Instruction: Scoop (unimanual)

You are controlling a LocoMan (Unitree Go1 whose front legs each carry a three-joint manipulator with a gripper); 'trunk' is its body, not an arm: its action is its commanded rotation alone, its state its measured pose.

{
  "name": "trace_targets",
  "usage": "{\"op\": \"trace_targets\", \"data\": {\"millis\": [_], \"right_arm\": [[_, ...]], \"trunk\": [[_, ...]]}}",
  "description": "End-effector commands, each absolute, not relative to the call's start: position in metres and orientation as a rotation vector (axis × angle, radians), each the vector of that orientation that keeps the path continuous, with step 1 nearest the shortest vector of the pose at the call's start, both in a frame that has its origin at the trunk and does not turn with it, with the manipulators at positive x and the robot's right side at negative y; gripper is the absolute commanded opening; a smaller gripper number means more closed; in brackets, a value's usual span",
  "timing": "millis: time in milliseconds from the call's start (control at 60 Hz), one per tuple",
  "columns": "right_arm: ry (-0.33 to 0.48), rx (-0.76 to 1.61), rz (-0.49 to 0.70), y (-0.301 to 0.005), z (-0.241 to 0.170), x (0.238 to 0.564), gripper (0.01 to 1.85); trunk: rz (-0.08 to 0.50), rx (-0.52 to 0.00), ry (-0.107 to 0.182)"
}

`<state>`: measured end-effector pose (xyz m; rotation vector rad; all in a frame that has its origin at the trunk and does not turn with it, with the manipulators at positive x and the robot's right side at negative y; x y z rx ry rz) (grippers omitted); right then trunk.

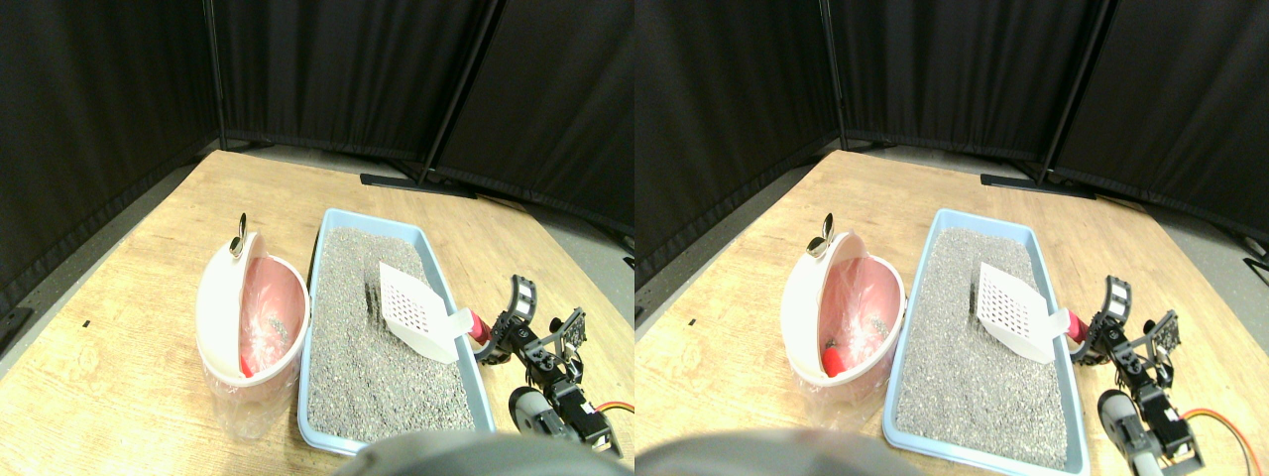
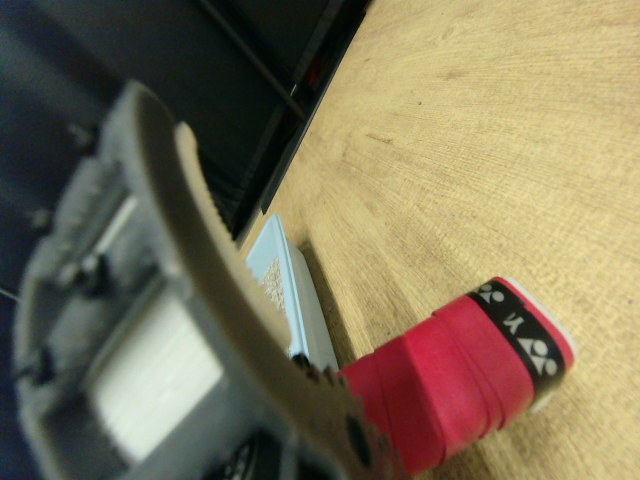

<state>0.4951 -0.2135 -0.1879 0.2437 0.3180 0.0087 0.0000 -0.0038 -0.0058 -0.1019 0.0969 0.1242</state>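
A white slotted scoop (image 1: 416, 309) lies tilted over grey litter in a light blue tray (image 1: 322, 248). Its red wrapped handle (image 1: 479, 327) sticks out over the tray's right rim. My right gripper (image 1: 551, 299) stands just right of that rim. It is open, its two dark jaws spread apart, and the handle runs in at the base of the nearer jaw. In the wrist view the red handle (image 2: 450, 385) passes beneath the blurred jaw, its black-taped end showing against the wood. I cannot tell whether the jaw touches the handle.
A pink and white bin (image 1: 248, 327) with a clear liner and a tilted lid stands against the tray's left side. Everything rests on a wooden tabletop (image 1: 129, 297). Black curtains (image 1: 347, 69) on stands close off the back and left.
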Motion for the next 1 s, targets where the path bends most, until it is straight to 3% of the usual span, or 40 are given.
{"op": "trace_targets", "data": {"millis": [17, 283, 367, 417, 683, 817, 1000], "right_arm": [[0.283, 0.232, 0.024, -0.213, -0.182, 0.497, 1.6], [0.246, 0.221, 0.011, -0.215, -0.174, 0.49, 1.49], [0.209, 0.21, 0.031, -0.216, -0.17, 0.486, 1.29], [0.166, 0.197, 0.035, -0.217, -0.165, 0.479, 1.07], [0.062, 0.189, 0.032, -0.219, -0.151, 0.457, 0.45], [0.024, 0.204, 0.05, -0.222, -0.147, 0.447, 0.19], [0.036, 0.192, 0.038, -0.227, -0.143, 0.437, 0.06]], "trunk": [[0.124, -0.118, 0.095], [0.104, -0.11, 0.095], [0.096, -0.106, 0.097], [0.086, -0.102, 0.097], [0.046, -0.085, 0.097], [0.028, -0.078, 0.095], [0.007, -0.068, 0.098]]}}
